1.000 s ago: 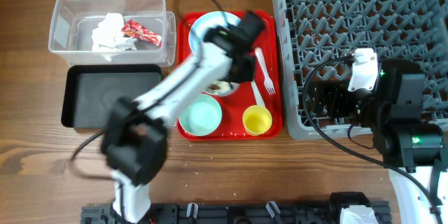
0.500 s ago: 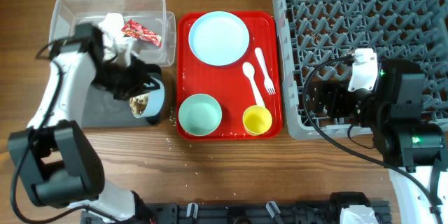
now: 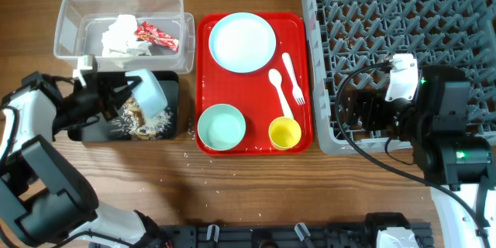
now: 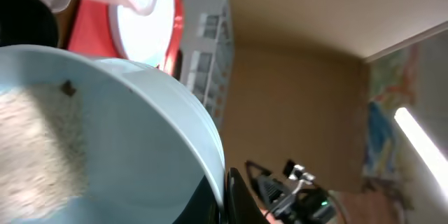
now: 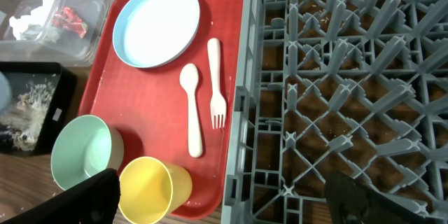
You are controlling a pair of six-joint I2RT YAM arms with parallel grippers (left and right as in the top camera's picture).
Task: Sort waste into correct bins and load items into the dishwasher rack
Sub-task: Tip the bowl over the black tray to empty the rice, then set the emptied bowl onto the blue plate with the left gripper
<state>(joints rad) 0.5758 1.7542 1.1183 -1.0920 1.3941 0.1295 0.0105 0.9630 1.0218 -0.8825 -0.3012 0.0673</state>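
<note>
My left gripper (image 3: 132, 87) is shut on the rim of a pale blue bowl (image 3: 149, 93), held tipped over the black tray (image 3: 85, 128). Rice and brown scraps (image 3: 139, 122) lie on that tray. In the left wrist view the bowl (image 4: 105, 133) fills the lower left of the frame, with rice residue inside and a finger (image 4: 222, 199) on its rim. The napkin (image 3: 120, 36) and red wrapper (image 3: 157, 36) lie in the clear tub (image 3: 66, 8). On the red tray (image 3: 304, 23) are the plate (image 3: 242, 42), spoon (image 3: 277, 91), fork (image 3: 292, 77), second bowl (image 3: 222, 126) and yellow cup (image 3: 284, 133). My right gripper (image 5: 224, 203) is open and empty over the rack (image 3: 403, 39).
The red tray lies between the bins and the rack. A few rice grains (image 3: 186, 152) lie on the wooden table by the black tray's front right corner. The right arm's cable (image 3: 349, 77) loops over the rack's front left part.
My left arm carried the bowl from the red tray to the black tray and tipped it; the rice and scraps now lie on the black tray. The right arm has not moved.
</note>
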